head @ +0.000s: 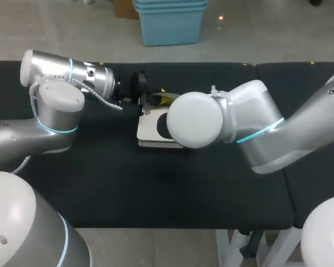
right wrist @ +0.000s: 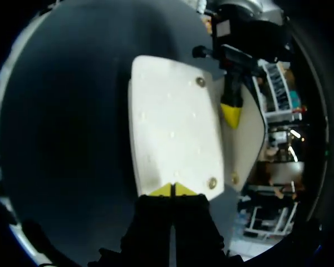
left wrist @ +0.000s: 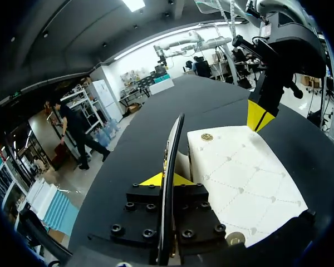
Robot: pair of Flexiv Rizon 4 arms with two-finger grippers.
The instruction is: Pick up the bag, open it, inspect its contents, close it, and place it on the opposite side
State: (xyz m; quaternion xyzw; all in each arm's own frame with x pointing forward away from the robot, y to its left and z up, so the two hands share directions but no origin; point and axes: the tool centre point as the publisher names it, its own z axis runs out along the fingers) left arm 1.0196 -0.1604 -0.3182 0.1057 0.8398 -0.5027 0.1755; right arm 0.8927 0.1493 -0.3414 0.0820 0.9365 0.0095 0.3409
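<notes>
A table (head: 100, 183) covered in matte black cloth lay under everything. Toward the right a seam (head: 275, 144) ran from its far edge to its near edge, setting off a second black panel (head: 317, 189). White frame legs (head: 228, 247) showed below the near edge.

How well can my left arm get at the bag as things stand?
Likely yes: the left gripper is right at the bag, its yellow tips either side of the bag's thin dark edge. The right gripper sits at the white panel's opposite edge, seemingly out of its way.
</notes>
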